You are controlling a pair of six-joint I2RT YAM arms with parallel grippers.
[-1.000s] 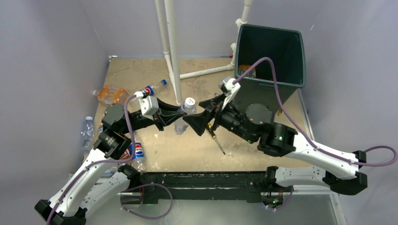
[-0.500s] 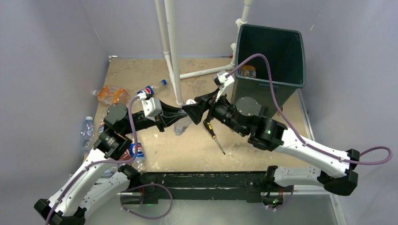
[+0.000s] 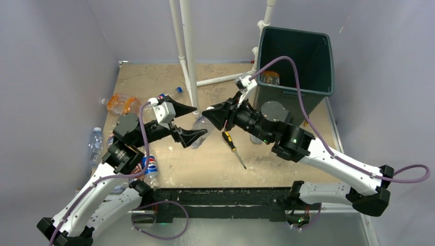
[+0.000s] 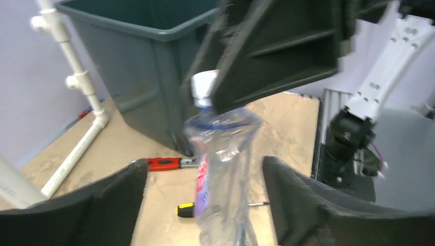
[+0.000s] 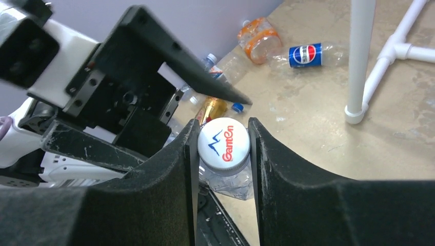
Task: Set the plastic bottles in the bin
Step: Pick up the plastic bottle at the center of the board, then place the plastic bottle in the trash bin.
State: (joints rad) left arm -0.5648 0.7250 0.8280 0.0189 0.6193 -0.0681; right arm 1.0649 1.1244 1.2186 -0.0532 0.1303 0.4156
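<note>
A clear plastic bottle (image 4: 225,148) with a red and blue label stands upright between the two arms. My right gripper (image 5: 223,123) is shut on its white cap (image 5: 224,141), with both pads pressed against the cap's sides. Around the bottle's body, my left gripper (image 4: 205,171) is open, and its fingers (image 4: 102,205) stand clear on either side. The dark green bin (image 3: 295,61) stands at the back right with an orange bottle (image 3: 269,77) inside. More bottles lie on the left: orange ones (image 3: 122,102), a Pepsi one (image 3: 150,166) and a clear one (image 3: 95,143).
A yellow-and-black screwdriver (image 3: 233,148) lies below the right gripper. A red-handled wrench (image 4: 164,164) lies near the bin's foot. White pipe posts (image 3: 187,56) rise just behind the grippers, with a pipe running along the floor to the bin. Grey walls close in both sides.
My right gripper moved left onto the bottle's cap and closed on it. My left gripper, which had been shut on the bottle, has opened and let go.
</note>
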